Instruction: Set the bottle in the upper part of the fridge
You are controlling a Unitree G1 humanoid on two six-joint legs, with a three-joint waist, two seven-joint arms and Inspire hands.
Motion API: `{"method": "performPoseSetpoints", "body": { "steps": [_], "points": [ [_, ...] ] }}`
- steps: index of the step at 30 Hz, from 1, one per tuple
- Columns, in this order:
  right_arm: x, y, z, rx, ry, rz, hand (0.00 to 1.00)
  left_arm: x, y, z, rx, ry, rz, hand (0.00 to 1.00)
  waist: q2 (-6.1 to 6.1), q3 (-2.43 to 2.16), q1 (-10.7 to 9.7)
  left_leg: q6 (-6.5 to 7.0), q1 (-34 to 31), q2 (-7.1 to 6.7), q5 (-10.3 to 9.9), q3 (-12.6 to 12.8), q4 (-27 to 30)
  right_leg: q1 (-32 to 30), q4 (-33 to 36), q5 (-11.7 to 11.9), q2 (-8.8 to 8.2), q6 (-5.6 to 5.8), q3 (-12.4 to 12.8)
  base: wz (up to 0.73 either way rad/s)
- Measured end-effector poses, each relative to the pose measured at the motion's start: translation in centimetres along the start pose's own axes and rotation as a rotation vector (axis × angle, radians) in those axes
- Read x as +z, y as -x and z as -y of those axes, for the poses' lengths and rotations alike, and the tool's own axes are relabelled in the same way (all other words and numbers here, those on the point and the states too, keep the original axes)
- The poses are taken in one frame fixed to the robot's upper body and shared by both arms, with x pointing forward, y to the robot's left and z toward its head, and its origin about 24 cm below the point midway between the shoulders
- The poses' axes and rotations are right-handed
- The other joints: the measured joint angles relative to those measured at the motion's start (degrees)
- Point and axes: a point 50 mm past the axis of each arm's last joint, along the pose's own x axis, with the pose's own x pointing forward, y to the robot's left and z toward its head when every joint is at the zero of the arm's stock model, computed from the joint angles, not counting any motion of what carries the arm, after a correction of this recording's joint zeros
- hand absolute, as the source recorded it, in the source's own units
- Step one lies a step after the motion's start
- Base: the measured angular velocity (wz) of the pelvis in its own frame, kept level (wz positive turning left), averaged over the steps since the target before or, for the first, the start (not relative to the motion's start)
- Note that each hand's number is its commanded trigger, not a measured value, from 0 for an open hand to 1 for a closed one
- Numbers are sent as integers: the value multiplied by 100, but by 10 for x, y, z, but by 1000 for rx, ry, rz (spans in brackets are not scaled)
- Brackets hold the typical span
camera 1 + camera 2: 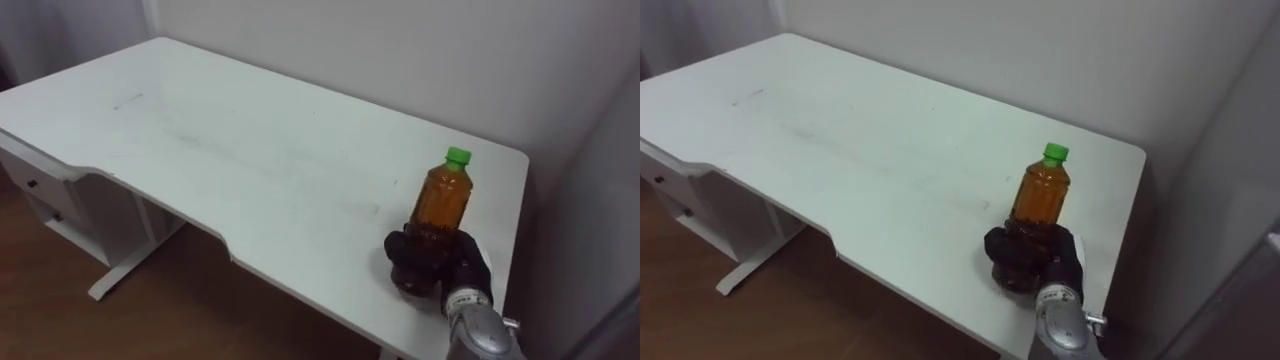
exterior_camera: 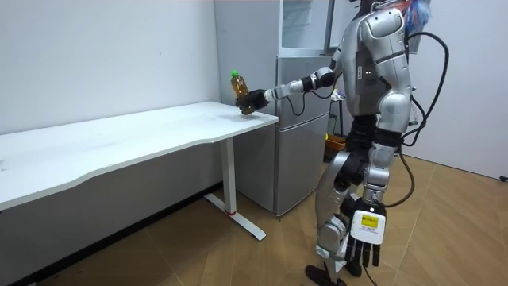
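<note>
Right hand [image 1: 440, 262] grips bottle [image 1: 443, 198] at table [image 1: 250, 150] corner, fridge [image 2: 302, 135] just beside.

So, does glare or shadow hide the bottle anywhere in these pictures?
No. Left eye view: bottle glows amber in the right hand, table evenly lit, no glare. Room view: the table shades the wall beneath; left hand hangs in plain light.

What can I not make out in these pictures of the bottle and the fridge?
1. Base of the amber plastic bottle with a green cap: it shows only dark below the curled fingers of the black right hand in both eye views, so whether it touches the white table or is lifted is unclear.
2. Upper part of the grey fridge: cut by the room view's top edge; door state unclear.
</note>
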Motion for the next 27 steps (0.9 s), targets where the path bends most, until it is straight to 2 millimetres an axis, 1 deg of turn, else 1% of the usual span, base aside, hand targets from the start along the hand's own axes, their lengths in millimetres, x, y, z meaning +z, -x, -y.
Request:
{"method": "performPoseSetpoints", "body": {
  "steps": [1,2,3,4,5,6,7,8,9,10,11,12,13,14,15,19,20,22,24,26,27],
  "points": [
    [3,4,0,22,-6,18,100,-2,0,-1,5,10,-2,0,2,-1,-4,6,60,14,-4,58,-34,34,-10,6,7,10,66,-27],
    [6,13,0,62,-16,47,100,-8,1,-4,17,34,-14,0,4,-19,-1,13,206,36,-9,157,-112,123,-57,35,35,35,236,-40],
    [8,20,0,95,-22,67,100,-11,1,-8,30,62,-25,0,6,-27,-30,17,355,48,-15,240,-177,218,-87,45,49,40,363,-36],
    [9,24,1,108,-20,76,100,-12,1,-9,37,77,-28,0,14,-56,-86,18,379,50,-29,242,-179,244,-86,44,51,41,367,-18],
    [11,31,5,130,-10,95,100,-11,1,-12,50,101,-28,0,21,-75,-189,22,465,55,-37,279,-204,298,-76,45,49,43,423,-18],
    [14,37,9,154,2,109,100,-12,0,-15,66,118,-32,0,25,-87,-236,26,563,67,-47,359,-233,339,-76,44,50,44,487,-23],
    [15,40,10,163,7,116,100,-14,0,-16,75,123,-38,0,26,-117,-300,27,584,71,-55,386,-237,355,-75,44,49,44,495,-31],
    [18,44,13,182,23,130,100,-17,1,-17,84,136,-49,0,40,-137,-448,32,662,72,-59,428,-275,417,-71,47,47,48,535,-31],
    [21,47,17,190,37,145,100,-21,1,-18,98,141,-57,0,44,-155,-504,34,782,82,-57,538,-348,461,-60,49,48,50,648,-36],
    [23,48,19,191,44,154,100,-23,1,-18,102,142,-65,0,49,-164,-555,37,835,86,-60,571,-362,487,-61,55,54,54,701,-39],
    [29,49,21,206,55,178,100,-27,2,-19,108,149,-77,0,56,-194,-653,41,899,88,-63,614,-381,518,-58,65,61,59,775,-38],
    [37,53,17,239,81,223,100,-26,2,-20,111,154,-74,0,55,-203,-715,45,955,112,-74,705,-396,529,-47,80,70,56,838,-30],
    [42,54,15,249,88,246,100,-26,2,-20,114,157,-72,0,48,-223,-763,46,958,122,-84,725,-389,530,-59,98,81,55,861,-21],
    [53,57,15,259,92,294,100,-25,1,-23,121,169,-67,0,44,-230,-821,50,966,138,-97,743,-356,553,-71,120,97,53,881,-10],
    [62,59,15,263,84,336,100,-24,1,-24,125,172,-66,0,51,-225,-856,53,1006,150,-105,778,-334,582,-72,129,112,52,943,-10],
    [80,64,19,245,99,423,100,-26,1,-24,123,165,-70,0,45,-228,-976,57,1159,158,-142,818,-327,723,-70,137,125,63,1021,-8],
    [86,65,20,239,116,454,100,-26,2,-23,120,160,-72,0,48,-226,-1048,33,1172,158,-166,818,-315,748,-70,142,135,69,1068,-5],
    [95,69,23,237,142,501,100,-28,2,-22,118,138,-74,0,54,-225,-1123,34,1205,158,-166,835,-313,753,-71,157,137,69,1097,-6],
    [105,73,27,227,167,553,100,-33,3,-19,112,109,-85,0,96,-218,-1242,41,1256,161,-170,859,-313,775,-77,172,135,74,1107,-6],
    [112,76,29,219,165,585,100,-36,4,-15,102,112,-94,0,161,-248,-1282,50,1271,163,-177,906,-318,751,-69,177,126,80,1125,-14],
    [118,79,31,212,161,611,100,-37,5,-13,97,114,-98,0,202,-231,-1287,51,1305,169,-175,960,-339,743,-65,179,124,80,1150,-21]
  ]
}}
